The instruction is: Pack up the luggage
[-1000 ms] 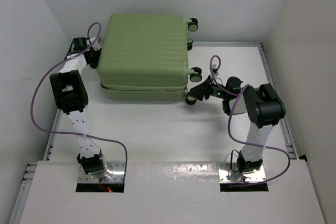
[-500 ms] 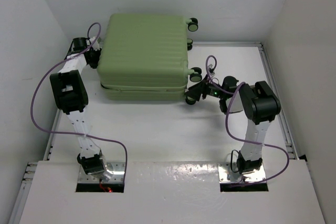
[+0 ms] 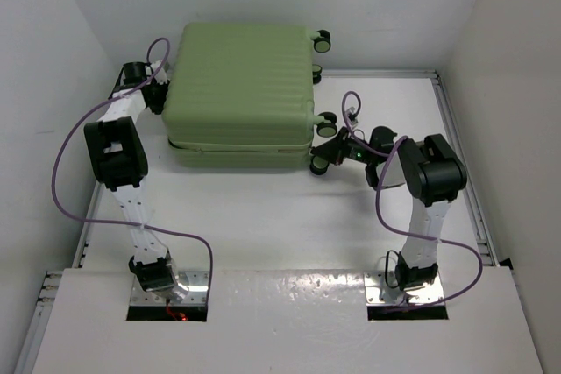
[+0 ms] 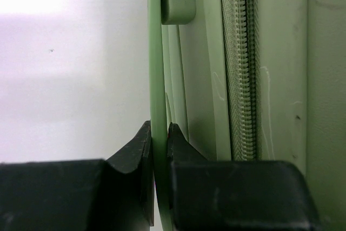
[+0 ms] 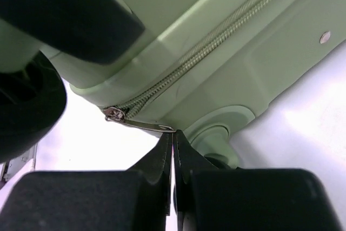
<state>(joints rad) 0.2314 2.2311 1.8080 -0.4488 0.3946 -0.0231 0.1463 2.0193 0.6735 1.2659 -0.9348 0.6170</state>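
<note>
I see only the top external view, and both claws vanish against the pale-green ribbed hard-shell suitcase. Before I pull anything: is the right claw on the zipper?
Observer: The right claw is shut, tips meeting the end of the silver metal zipper pull; nipped or not, I cannot tell.
Operator: Closed there, or open?
Observer: The zipper teeth beyond the pull are apart.
Operator: And the other side?
Observer: The left claw is shut on a thin green lip of the pale-green ribbed hard-shell suitcase.
</note>
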